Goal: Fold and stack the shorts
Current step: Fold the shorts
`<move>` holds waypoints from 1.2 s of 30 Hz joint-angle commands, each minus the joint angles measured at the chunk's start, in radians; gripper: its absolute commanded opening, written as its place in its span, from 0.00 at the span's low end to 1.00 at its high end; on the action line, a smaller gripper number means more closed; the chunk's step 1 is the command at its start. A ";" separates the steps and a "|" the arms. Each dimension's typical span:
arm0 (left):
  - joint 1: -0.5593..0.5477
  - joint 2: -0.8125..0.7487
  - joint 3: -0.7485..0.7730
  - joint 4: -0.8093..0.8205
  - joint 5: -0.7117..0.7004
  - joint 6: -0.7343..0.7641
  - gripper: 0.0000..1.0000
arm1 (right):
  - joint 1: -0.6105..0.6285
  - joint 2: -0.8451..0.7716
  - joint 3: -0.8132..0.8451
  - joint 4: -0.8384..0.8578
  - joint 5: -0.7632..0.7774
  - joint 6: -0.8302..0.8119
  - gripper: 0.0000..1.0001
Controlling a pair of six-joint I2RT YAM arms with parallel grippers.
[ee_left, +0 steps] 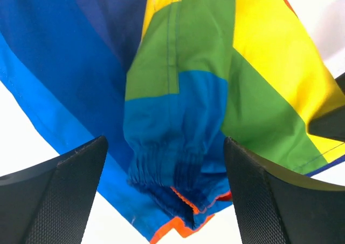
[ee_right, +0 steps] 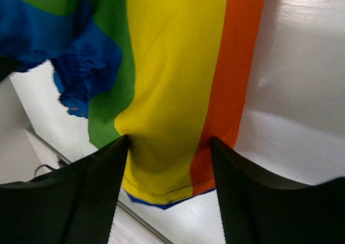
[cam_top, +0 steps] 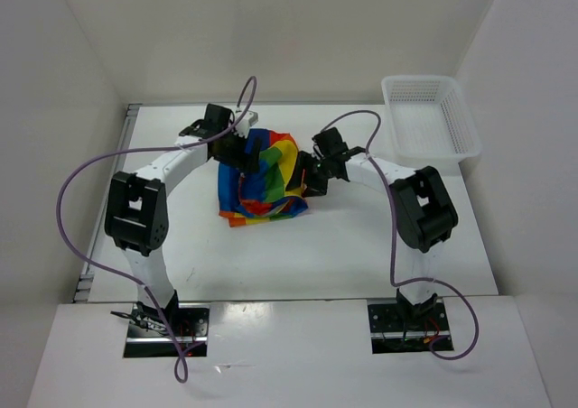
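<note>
The rainbow-striped shorts (cam_top: 262, 187) lie in a bunched heap at the centre of the frame on the white worktop (cam_top: 343, 255), flanked by the two arms. The left end effector (cam_top: 233, 146) stands released, its jaws spread wide on either side of the gathered blue waistband (ee_left: 161, 168). The right end effector (cam_top: 316, 169) is likewise released, with yellow and orange stripes showing between its fingers (ee_right: 97, 190). Farther back, at upper right, a white mesh basket (cam_top: 429, 115) sits well apart from the shorts.
</note>
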 commanded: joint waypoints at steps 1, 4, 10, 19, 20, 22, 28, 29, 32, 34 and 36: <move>0.012 0.026 0.034 0.027 -0.013 0.004 0.94 | -0.005 0.059 -0.008 0.079 -0.057 0.010 0.64; 0.012 0.003 0.013 0.041 -0.035 0.004 0.94 | -0.005 0.070 -0.008 0.068 -0.016 -0.002 0.47; 0.013 0.081 0.025 0.030 0.065 0.004 0.87 | -0.015 0.070 0.003 0.037 0.025 -0.024 0.31; 0.024 0.072 0.062 0.049 0.106 0.004 0.02 | -0.015 0.059 0.025 0.006 0.036 -0.064 0.31; 0.024 0.072 0.074 0.048 0.120 0.004 0.00 | -0.015 0.047 0.025 -0.006 0.048 -0.064 0.33; 0.036 0.057 0.115 0.027 0.120 0.004 0.00 | -0.015 0.033 0.025 -0.018 0.062 -0.085 0.38; 0.068 0.056 0.255 -0.039 0.123 0.004 0.00 | -0.015 0.021 0.035 -0.037 0.085 -0.104 0.78; 0.079 0.070 0.283 -0.039 0.137 0.004 0.00 | -0.015 0.021 0.045 -0.037 0.073 -0.104 0.81; 0.090 0.125 0.347 -0.059 0.137 0.004 0.00 | -0.015 0.051 0.055 -0.027 0.062 -0.104 0.81; 0.090 0.168 0.407 -0.059 0.151 0.004 0.00 | -0.015 0.062 0.055 -0.027 0.039 -0.104 0.78; 0.101 0.216 0.441 -0.079 0.160 0.004 0.00 | -0.015 0.062 0.055 0.003 0.013 -0.104 0.67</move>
